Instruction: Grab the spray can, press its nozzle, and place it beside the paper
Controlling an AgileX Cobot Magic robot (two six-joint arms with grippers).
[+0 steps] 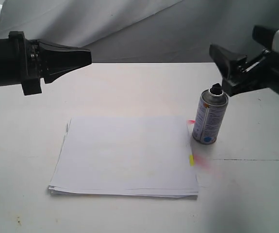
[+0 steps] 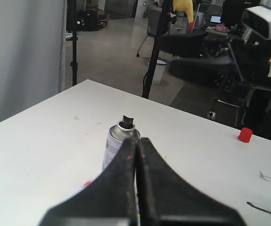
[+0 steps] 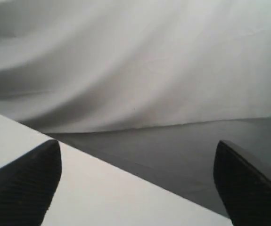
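Observation:
The silver spray can [image 1: 209,118] stands upright on the white table just right of the paper [image 1: 127,155], its black nozzle [image 1: 216,89] on top. A yellow tab [image 1: 191,159] marks the paper's right edge. My right gripper [image 1: 221,58] hovers open higher than the can, in front of it and to its right, holding nothing; its two fingers [image 3: 27,183] stand wide apart in the right wrist view. My left gripper [image 1: 88,54] hangs shut and empty above the table's left side, well away from the can. The left wrist view shows the can [image 2: 119,143] beyond the closed fingertips [image 2: 136,141].
Pink spray marks [image 1: 205,162] stain the table by the paper's right edge. A red cap [image 2: 245,134] lies near the table's far edge. Grey backdrop cloth hangs behind the table. A thin dark line [image 1: 246,159] runs across the table right of the can.

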